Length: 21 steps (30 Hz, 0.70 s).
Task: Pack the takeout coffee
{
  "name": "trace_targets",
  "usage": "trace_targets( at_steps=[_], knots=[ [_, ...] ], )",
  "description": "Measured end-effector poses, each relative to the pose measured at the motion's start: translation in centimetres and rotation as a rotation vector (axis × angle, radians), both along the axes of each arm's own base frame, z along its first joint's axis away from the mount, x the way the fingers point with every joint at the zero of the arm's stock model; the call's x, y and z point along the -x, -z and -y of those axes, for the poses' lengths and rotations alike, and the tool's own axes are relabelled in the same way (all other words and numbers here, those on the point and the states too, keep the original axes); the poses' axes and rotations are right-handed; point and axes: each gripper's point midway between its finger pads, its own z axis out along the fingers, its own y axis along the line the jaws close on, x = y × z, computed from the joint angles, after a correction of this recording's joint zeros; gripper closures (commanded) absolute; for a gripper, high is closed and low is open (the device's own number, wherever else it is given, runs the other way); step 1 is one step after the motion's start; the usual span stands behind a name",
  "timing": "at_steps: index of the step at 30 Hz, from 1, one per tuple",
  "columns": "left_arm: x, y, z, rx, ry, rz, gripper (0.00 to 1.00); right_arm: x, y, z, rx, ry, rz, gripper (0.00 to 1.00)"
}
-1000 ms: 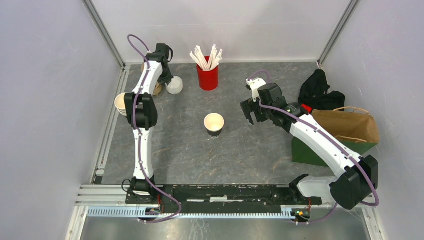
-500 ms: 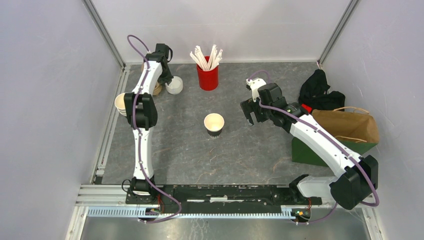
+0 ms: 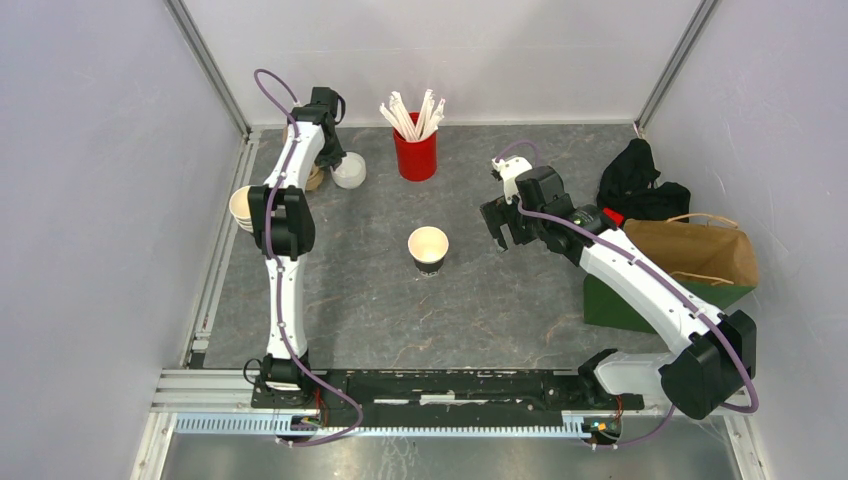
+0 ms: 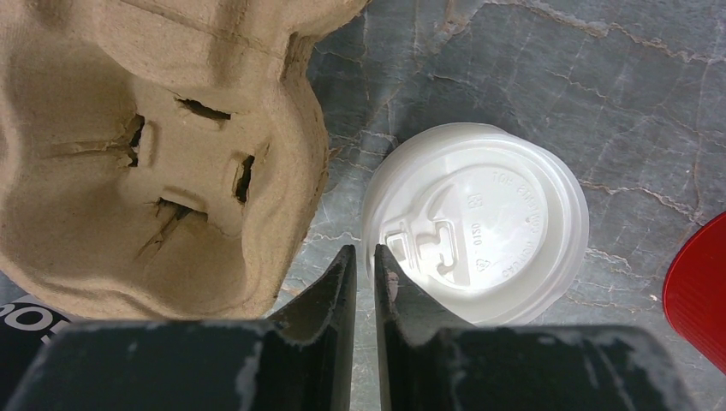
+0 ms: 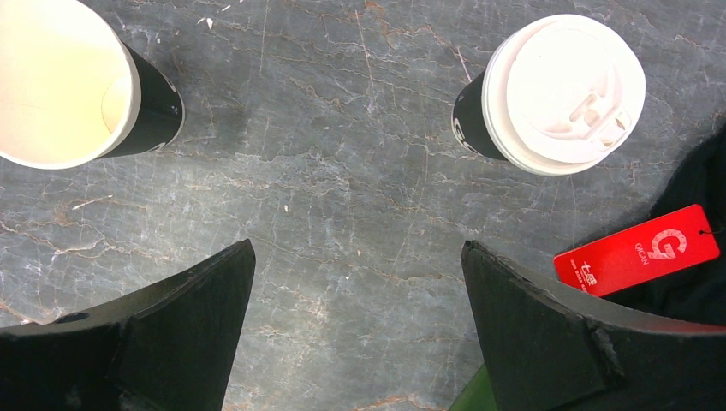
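The right gripper [image 5: 357, 248] hangs above the worktop [image 3: 480, 300] right of centre, its jaws spread wide with only bare stone between them. In the right wrist view one lidded cup [image 5: 565, 90], black with a round white sip lid, stands upright on the worktop ahead of the right finger, apart from it and untouched. A lidless cup [image 5: 60, 81], black outside and cream inside, stands upright ahead of the left finger, well apart from the lidded one. A red tag [image 5: 638, 250] lies on a black cloth [image 3: 640, 180] just beside the lidded cup, and a brown paper bag [image 3: 700, 250] lies further toward the right edge. The left gripper [image 4: 360, 253] reaches to the far left corner, its jaws pressed almost together with only a thin slit between them and nothing pinched. Its tips sit at the gap between a cardboard cup carrier [image 4: 145, 145] and a stack of white lids [image 4: 488, 223], one finger over the rim of the top lid. A red holder [image 3: 416, 155] with white straws stands at the far middle, and a stack of lidless cups [image 3: 240, 208] sits by the left edge.
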Motion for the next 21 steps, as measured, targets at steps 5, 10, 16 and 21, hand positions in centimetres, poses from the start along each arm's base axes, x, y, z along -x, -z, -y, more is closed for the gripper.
trace_targets(
  at_steps=[5,10,16,21],
  knots=[
    [-0.04,-0.06,0.02,0.001,0.001,0.002,0.8,0.02,-0.01,-0.06,0.0,-0.002,0.0,0.02],
    [-0.17,-0.29,0.03,0.001,0.001,0.009,0.81,0.02,0.01,-0.05,0.0,-0.002,0.0,0.02],
    [-0.28,-0.42,0.03,0.001,0.001,0.013,0.79,0.04,0.01,-0.05,0.0,-0.002,0.0,0.02],
    [-0.27,-0.39,0.03,0.001,0.001,0.012,0.78,0.04,0.01,-0.05,0.0,-0.002,0.0,0.02]
  ],
)
